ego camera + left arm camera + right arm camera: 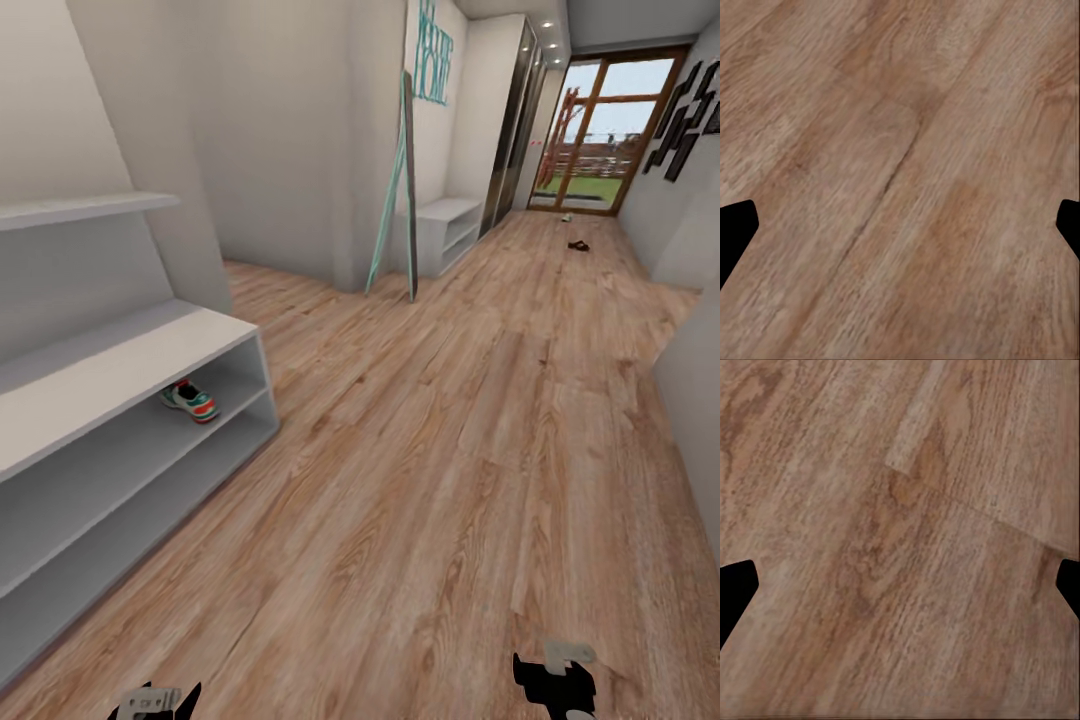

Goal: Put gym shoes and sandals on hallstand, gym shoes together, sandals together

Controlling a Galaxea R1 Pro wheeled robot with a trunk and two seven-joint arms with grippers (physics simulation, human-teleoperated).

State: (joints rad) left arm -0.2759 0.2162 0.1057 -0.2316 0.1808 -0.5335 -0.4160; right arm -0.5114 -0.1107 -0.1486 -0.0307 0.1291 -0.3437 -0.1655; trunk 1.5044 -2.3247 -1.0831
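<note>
Wood floor (450, 450) | one gym shoe (189, 399) inside hallstand (130, 370) | dark sandal (578, 245) far past it | both claws (900, 225) (900, 585) wide open, empty | next: roll over, grab sandal.

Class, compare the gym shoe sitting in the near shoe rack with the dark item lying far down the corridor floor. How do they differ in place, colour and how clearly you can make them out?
The gym shoe sits on the hallstand's upper open tier; the dark item lies on the corridor floor, far off near the glass door.
The gym shoe is pale with green and red-orange accents; the dark item is uniformly dark.
The gym shoe is clearly recognisable; the dark item is too small to identify, possibly a sandal.
Both rest flat, unheld.
</note>
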